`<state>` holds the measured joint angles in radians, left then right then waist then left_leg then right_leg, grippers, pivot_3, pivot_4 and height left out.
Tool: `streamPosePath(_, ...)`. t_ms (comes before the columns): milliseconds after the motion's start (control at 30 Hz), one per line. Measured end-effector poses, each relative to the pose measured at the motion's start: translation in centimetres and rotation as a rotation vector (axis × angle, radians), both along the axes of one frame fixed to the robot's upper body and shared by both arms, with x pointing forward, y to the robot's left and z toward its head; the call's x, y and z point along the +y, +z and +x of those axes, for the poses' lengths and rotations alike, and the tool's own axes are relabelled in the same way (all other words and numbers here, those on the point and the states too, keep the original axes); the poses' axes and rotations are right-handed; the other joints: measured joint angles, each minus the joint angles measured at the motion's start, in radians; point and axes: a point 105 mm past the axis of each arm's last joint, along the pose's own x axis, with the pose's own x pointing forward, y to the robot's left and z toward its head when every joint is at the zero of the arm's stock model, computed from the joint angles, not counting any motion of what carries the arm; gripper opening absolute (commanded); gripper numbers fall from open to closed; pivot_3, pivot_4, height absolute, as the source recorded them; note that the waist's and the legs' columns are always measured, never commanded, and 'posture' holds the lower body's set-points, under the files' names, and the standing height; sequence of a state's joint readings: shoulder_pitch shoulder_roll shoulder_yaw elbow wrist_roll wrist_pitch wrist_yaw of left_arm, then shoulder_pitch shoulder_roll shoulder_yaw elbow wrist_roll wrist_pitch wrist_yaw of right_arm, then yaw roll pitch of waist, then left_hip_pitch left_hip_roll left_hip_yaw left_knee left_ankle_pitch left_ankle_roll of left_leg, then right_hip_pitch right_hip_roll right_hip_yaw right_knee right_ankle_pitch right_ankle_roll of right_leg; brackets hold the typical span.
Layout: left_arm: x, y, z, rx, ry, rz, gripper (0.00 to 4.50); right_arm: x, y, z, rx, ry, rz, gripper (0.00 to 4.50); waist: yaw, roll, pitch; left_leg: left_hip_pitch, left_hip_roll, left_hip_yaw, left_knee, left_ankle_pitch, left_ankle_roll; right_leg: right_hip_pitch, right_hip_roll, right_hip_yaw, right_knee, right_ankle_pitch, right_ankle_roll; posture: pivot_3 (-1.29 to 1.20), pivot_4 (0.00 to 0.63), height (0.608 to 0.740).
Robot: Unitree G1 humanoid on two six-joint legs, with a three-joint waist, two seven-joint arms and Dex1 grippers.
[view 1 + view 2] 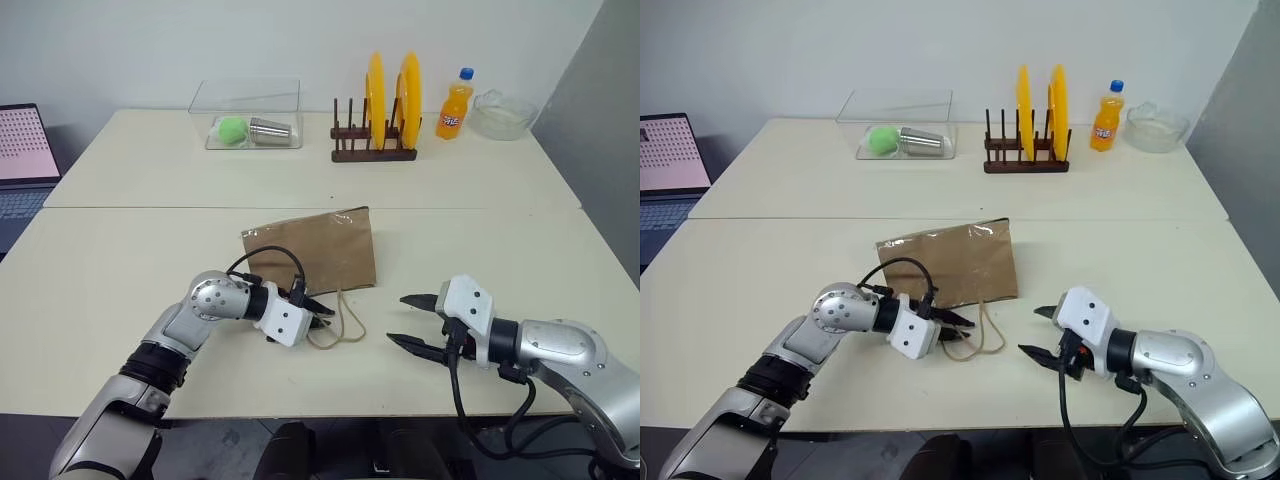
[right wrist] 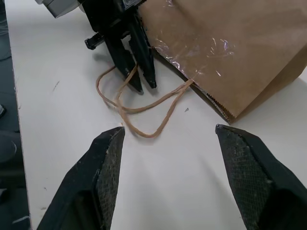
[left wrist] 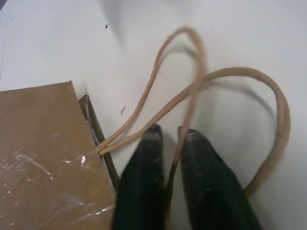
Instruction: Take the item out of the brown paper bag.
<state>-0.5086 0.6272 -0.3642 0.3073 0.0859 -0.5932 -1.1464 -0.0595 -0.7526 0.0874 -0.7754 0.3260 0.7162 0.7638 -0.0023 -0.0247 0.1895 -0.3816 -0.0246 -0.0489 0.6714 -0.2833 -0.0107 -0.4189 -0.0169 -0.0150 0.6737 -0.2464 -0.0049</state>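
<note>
Pinching cord handle (image 3: pixel 192 91) w/ L gripper (image 3: pixel 170 139), fingers shut on it | brown paper bag (image 1: pixel 318 248) flat on table (image 1: pixel 120 260), mouth toward robot; item unseen, presumably inside | R gripper (image 1: pixel 412 320) wide, empty, near mouth | step: opening bag | next: lift handle, R reaches in.

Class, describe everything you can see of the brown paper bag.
The brown paper bag lies flat on the pale table, crinkled kraft paper with a glossy patch near its serrated mouth. Two thin tan cord handles loop out toward the robot. The left gripper has its jaws shut on one cord. Its contents are hidden.
</note>
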Motion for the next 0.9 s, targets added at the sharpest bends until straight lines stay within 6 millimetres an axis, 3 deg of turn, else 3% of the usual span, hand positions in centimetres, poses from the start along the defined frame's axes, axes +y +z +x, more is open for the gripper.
streamPosePath(100,-0.2,1.3,0.8,0.044,0.072,-0.078,0.01,0.3,-0.7,-0.1,-0.047,0.06,-0.058,3.19,-0.001,0.0,0.0,0.0,0.0,0.0,0.0,0.0,0.0,0.0,0.0,0.0,0.0,0.0,0.0,0.0,0.15,0.74)
streamPosePath(300,0.1,6.6,4.0,0.035,0.22,-0.255,0.01,1.8,-1.7,-0.2,-0.148,0.241,-0.141,3.19,-0.002,0.0,0.0,0.0,0.0,0.0,0.003,0.0,0.0,0.001,0.001,0.0,0.0,0.0,0.0,0.0,0.15,0.74)
streamPosePath(400,0.2,8.4,4.7,0.04,0.265,-0.316,0.01,3.7,-1.4,0.7,-0.247,0.328,-0.133,3.19,-0.008,0.0,0.0,0.0,0.001,0.0,0.005,0.0,0.0,0.001,0.002,0.001,0.002,0.0,0.0,0.0,0.15,0.74)
streamPosePath(533,0.1,8.7,4.9,0.053,0.275,-0.328,0.01,7.2,-0.1,2.6,-0.456,0.407,-0.117,3.19,-0.012,0.0,0.0,0.0,0.001,-0.001,0.005,0.0,0.0,0.0,0.002,0.001,0.004,0.0,0.0,0.0,0.15,0.74)
streamPosePath(767,0.2,8.7,4.9,0.053,0.277,-0.326,0.01,8.5,-0.8,4.3,-0.564,0.398,-0.133,3.19,-0.002,0.0,0.0,-0.001,0.0,0.0,0.005,0.0,-0.001,-0.001,0.001,0.001,0.005,0.003,-0.004,0.0,0.15,0.74)
streamPosePath(900,0.3,8.7,4.9,0.052,0.28,-0.325,0.0,8.8,-1.4,4.9,-0.569,0.377,-0.133,2.2,-0.002,0.0,0.0,0.0,0.0,0.0,0.005,0.0,0.0,-0.001,0.001,0.001,0.005,0.003,-0.004,0.0,0.15,0.74)
